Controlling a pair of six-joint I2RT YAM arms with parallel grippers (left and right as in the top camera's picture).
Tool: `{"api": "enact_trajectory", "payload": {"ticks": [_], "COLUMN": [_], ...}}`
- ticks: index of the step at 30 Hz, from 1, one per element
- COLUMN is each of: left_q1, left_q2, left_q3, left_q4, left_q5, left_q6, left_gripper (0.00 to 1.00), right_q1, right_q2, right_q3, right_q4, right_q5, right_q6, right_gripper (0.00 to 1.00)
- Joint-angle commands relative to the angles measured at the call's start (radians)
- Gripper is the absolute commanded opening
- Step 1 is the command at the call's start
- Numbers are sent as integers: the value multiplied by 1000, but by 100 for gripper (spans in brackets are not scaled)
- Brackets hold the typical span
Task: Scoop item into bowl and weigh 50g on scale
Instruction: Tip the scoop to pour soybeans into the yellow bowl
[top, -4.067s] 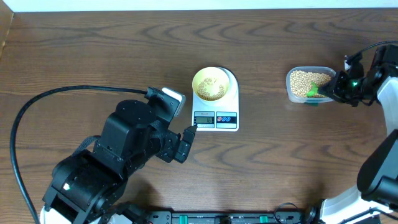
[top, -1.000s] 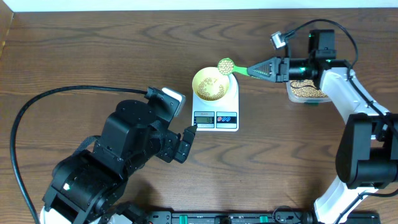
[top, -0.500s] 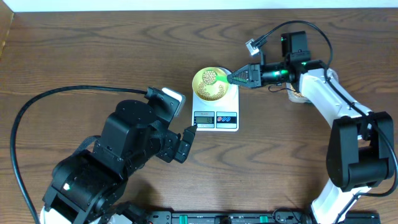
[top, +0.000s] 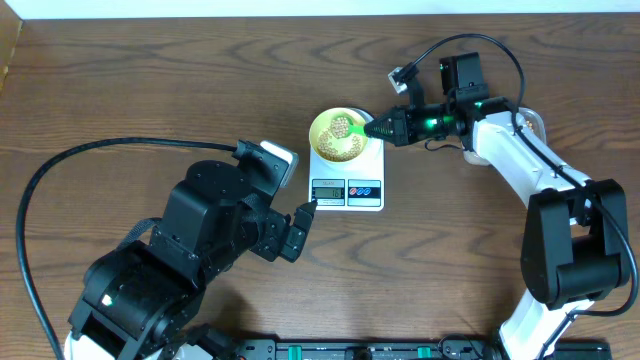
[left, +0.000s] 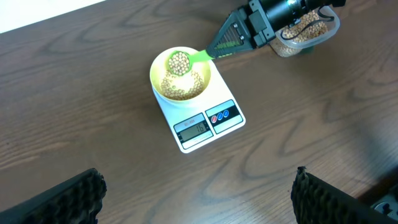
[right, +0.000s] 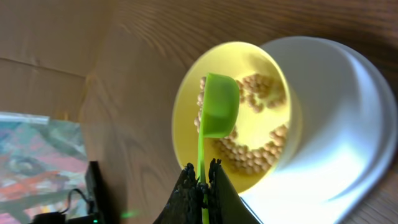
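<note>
The pale yellow bowl (top: 338, 135) sits on the white scale (top: 347, 160) and holds a layer of tan beans (right: 249, 155). My right gripper (top: 383, 127) is shut on the handle of a green scoop (right: 219, 113), whose head full of beans (left: 179, 61) hangs over the bowl (left: 180, 79). In the right wrist view the scoop is seen above the bowl (right: 186, 99). My left gripper (left: 199, 202) is open and empty, high over the table.
The clear tub of beans (left: 305, 34) stands to the right of the scale, mostly hidden under my right arm in the overhead view. The scale's display (left: 193, 130) and three coloured buttons (left: 222, 116) face the front.
My right gripper carried the loaded scoop from the tub leftward and now holds it over the bowl. The left arm has not moved.
</note>
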Motion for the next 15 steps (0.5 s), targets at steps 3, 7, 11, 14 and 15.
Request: {"api": "enact_trajectory", "payload": {"ticks": [3, 7, 11, 14, 15], "left_q1": [3, 3, 3, 3, 3], "left_q2": [-2, -2, -2, -2, -2], "left_q3": [11, 11, 11, 11, 11], "left_q4": [1, 1, 1, 1, 1], "left_q5": [-2, -3, -2, -3, -3], "left_q6": [-1, -1, -1, -1, 0], "left_gripper": [98, 98, 98, 98, 98], "right_q1": [14, 35, 69, 100, 113], "right_q2": [-48, -78, -104, -117, -119], "right_q3": [22, 53, 102, 142, 159], "right_q4": [-43, -101, -166, -212, -232], "right_q5": [82, 144, 218, 289, 320], "right_q6": [-63, -107, -158, -193, -209], "right_gripper": [1, 1, 1, 1, 1]}}
